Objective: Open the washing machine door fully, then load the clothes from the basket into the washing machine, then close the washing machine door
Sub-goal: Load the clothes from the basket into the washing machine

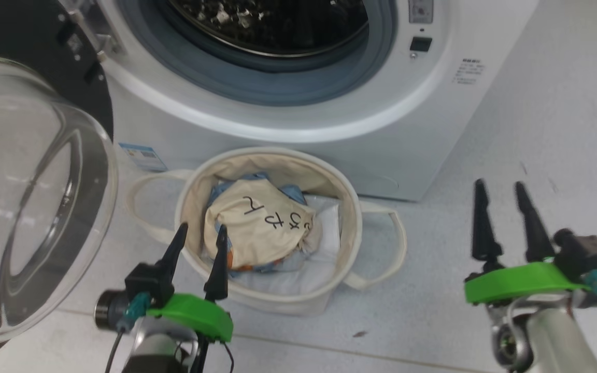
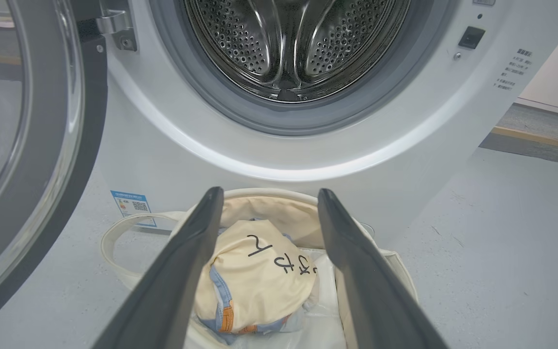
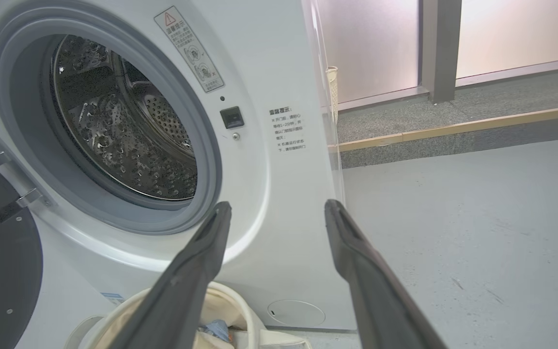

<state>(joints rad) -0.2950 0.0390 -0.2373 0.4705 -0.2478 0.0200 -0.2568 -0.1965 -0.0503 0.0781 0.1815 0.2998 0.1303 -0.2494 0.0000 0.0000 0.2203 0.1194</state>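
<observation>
Cream: one basket (image 1: 278,168), one clothes (image 1: 262,223) bundle inside; one washing machine (image 1: 392,150) farther back, one door (image 1: 34,207) open left; left gripper (image 1: 202,227), right gripper (image 1: 500,183) splayed, empty.

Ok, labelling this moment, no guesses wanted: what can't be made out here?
- Head view: washing machine door, cut off by the left edge.
- Head view: drum, top cut off by the upper edge.
- Head view: clothes, lower layers hidden under the cream piece.
- Head view: blue label, print too small.
</observation>
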